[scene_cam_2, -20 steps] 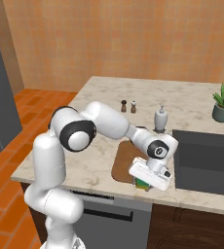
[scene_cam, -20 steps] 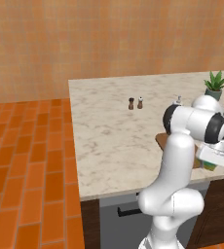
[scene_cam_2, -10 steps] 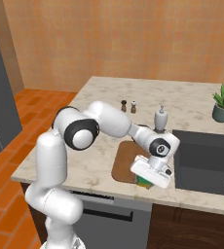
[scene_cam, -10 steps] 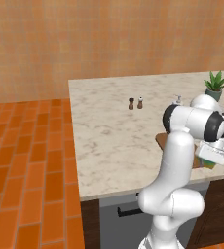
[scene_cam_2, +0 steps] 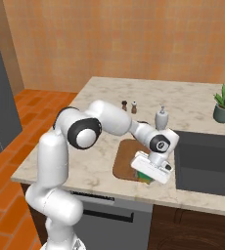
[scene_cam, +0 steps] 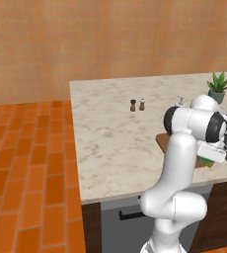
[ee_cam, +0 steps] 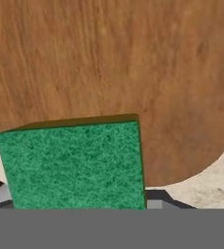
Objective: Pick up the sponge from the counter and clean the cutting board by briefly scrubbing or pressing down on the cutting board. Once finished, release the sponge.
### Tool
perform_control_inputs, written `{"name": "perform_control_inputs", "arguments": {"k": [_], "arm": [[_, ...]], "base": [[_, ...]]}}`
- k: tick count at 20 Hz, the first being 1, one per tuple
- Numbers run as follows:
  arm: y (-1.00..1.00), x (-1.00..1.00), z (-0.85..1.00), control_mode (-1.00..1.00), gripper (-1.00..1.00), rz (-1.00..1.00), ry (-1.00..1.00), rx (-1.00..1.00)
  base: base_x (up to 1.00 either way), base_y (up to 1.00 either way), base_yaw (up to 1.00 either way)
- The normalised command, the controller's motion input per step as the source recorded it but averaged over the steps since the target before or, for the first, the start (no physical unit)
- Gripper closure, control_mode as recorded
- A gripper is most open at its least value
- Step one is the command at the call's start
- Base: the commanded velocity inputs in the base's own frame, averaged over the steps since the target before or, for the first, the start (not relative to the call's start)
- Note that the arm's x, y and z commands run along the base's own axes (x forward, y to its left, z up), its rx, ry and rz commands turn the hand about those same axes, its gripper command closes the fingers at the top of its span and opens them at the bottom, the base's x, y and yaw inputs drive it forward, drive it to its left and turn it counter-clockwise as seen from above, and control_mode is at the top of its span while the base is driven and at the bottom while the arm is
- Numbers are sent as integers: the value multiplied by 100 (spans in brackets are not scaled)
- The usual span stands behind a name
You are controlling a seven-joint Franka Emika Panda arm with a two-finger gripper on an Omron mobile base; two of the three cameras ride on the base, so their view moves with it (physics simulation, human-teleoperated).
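Our claw [scene_cam_2: 145, 174] hung low over the near end of the cutting board [scene_cam_2: 123, 160], pointing down at it. In the hand view the sponge [ee_cam: 75, 163] sat right at the claw's mouth, green face toward the camera, against the board's brown grain. We could not see the fingertips themselves, so we cannot tell how wide the claw stood; judging by the sponge's place, we thought it was probably held.

In the right base view a sliver of the sponge's green and yellow showed beneath the hand, at the board's near right corner. Whether it touched the wood we could not tell.

We judged the sponge light and soft, likely to squash under a firm squeeze, its rough top unlikely to slip. A hold across its short sides, mid-thickness, seemed best.

Beyond the board the counter [scene_cam_2: 192, 105] spread out, with the dark sink [scene_cam_2: 207, 158] just beside the board.
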Motion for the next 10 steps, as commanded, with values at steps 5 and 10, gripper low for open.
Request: {"name": "perform_control_inputs", "arguments": {"k": [5,10], "arm": [[9,56,-2,-100,100,0,0,0],[11,66,-3,-100,100,0,1,0]], "base": [[0,0,0],[0,0,0]]}}
